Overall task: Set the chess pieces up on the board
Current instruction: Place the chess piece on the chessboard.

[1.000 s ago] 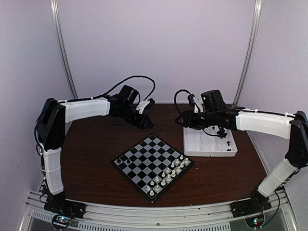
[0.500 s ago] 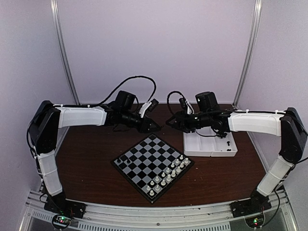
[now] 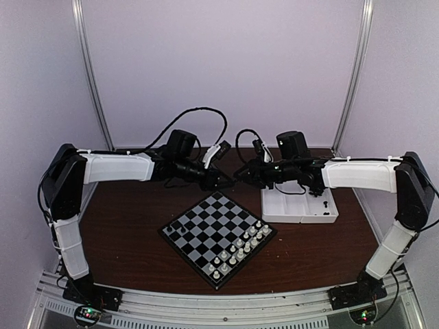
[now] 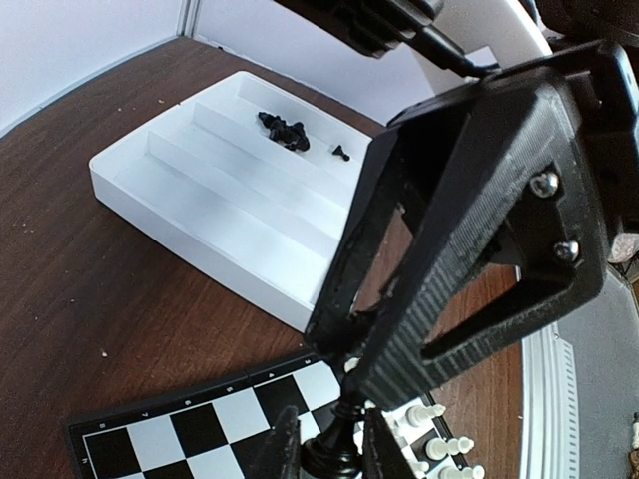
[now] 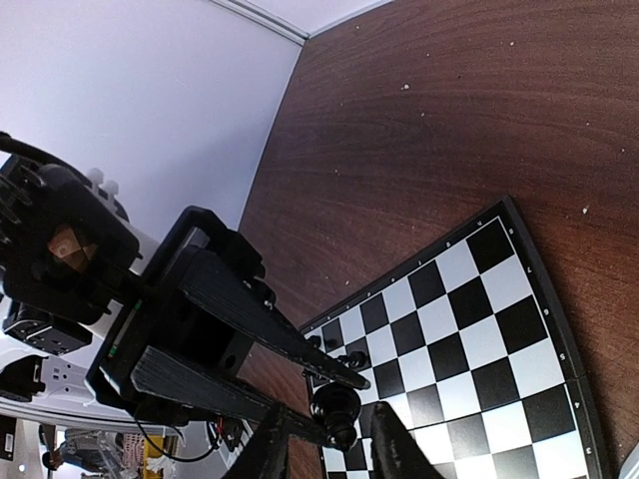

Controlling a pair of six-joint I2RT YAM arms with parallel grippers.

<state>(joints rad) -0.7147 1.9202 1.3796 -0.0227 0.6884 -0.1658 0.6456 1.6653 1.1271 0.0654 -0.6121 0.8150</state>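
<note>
Above the far corner of the board (image 3: pixel 206 229), upper centre of the overhead view, the right gripper (image 4: pixel 331 441) has its jaws pinched on a black chess piece (image 5: pixel 335 407). The piece's stem points toward the right gripper (image 5: pixel 331 417). The left gripper meets it tip to tip, jaws part-open either side and not visibly clamping. The white tray (image 4: pixel 200 215), upper left in the left wrist view, holds a few more black pieces (image 4: pixel 285 130) in one compartment.

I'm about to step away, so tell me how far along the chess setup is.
Done: the white chessmen stand in two rows along one edge of the board. In hand: one black piece, gripped by the right gripper over the board's far corner, with the left gripper holding its jaws either side of it. Left: a heap of black pieces in the white tray.
</note>
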